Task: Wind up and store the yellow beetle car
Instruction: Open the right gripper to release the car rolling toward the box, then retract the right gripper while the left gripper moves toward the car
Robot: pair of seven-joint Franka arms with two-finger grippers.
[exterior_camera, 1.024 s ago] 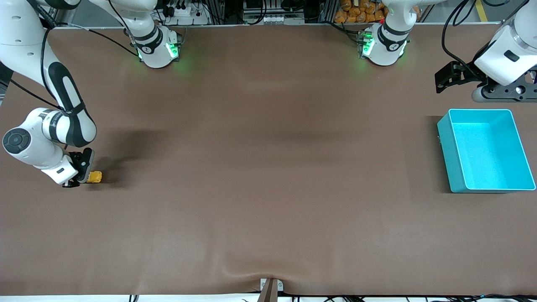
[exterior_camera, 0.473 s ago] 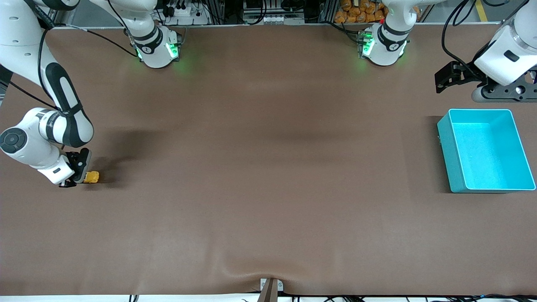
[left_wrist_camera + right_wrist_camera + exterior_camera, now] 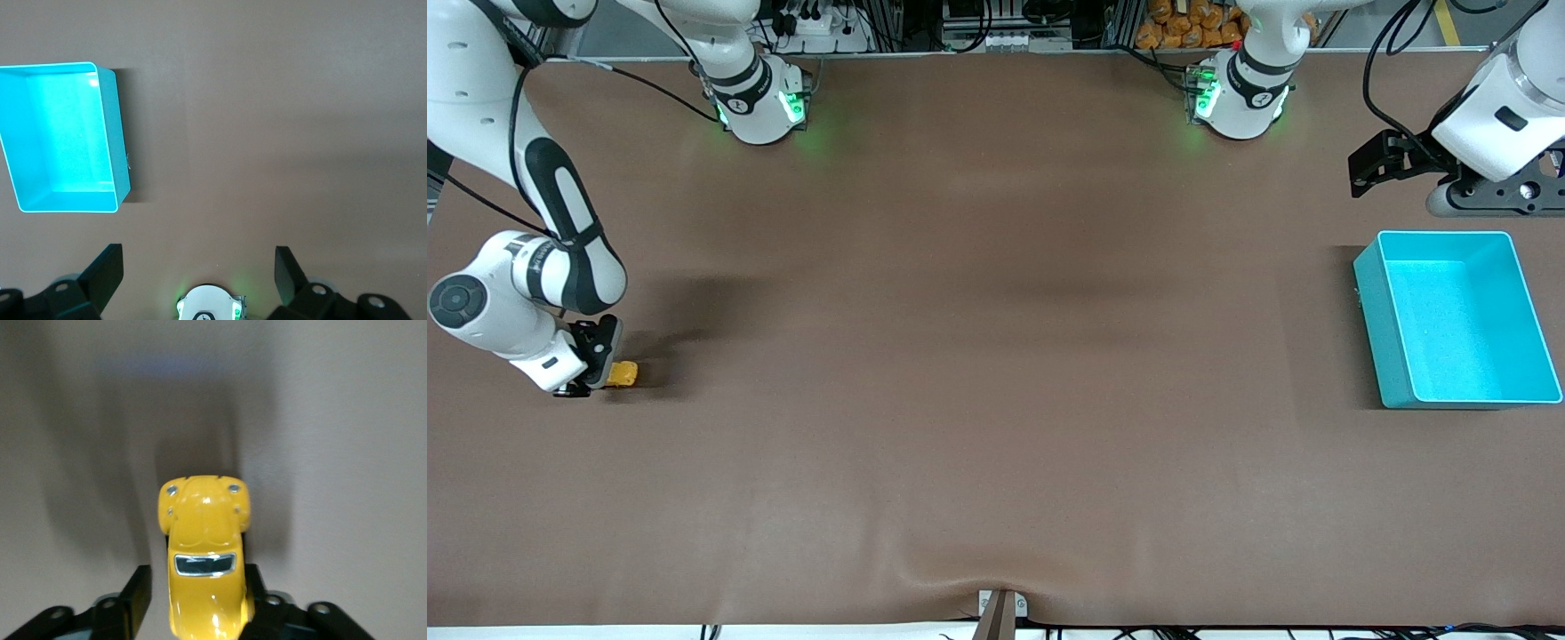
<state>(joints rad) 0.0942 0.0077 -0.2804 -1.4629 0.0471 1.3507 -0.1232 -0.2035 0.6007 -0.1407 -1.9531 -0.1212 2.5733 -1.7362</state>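
Note:
The yellow beetle car point(image 3: 625, 373) stands on the brown table at the right arm's end. My right gripper point(image 3: 594, 377) is down at the table with the car point(image 3: 205, 547) between its fingers point(image 3: 137, 593). The jaws have parted: a gap shows between one finger and the car's side, and the other finger lies close against it. My left gripper point(image 3: 1375, 165) waits open in the air over the table beside the teal bin point(image 3: 1383, 338). In the left wrist view the left gripper point(image 3: 199, 265) has nothing between its fingers, and the bin point(image 3: 115, 133) shows empty.
The two arm bases point(image 3: 760, 102) stand along the table's edge farthest from the front camera. A wide stretch of bare brown table point(image 3: 996, 356) lies between the car and the bin. A small clamp point(image 3: 1000, 609) sits at the edge nearest that camera.
The right gripper drew the car a little toward the right arm's end of the table, then its jaws parted from the car. The left arm has not moved.

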